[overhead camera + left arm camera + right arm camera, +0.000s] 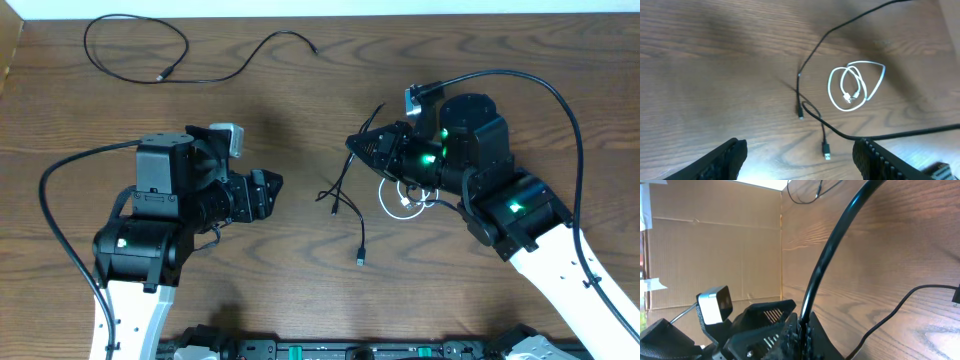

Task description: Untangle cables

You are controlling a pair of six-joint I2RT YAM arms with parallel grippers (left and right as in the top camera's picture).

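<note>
Cables — first black cable [160, 76] lying loose far-left, well apart | second black cable [360, 240] pinched in closed right gripper [358, 142], trailing toward near edge | white cable [405, 197] coiled just beside it, beneath right arm | left gripper [268, 188] spread, empty, both lying to its right.

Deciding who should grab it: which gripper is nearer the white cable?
Right. In the overhead view the right gripper sits close, up-left of the white cable; the left gripper is farther off to its left.
</note>
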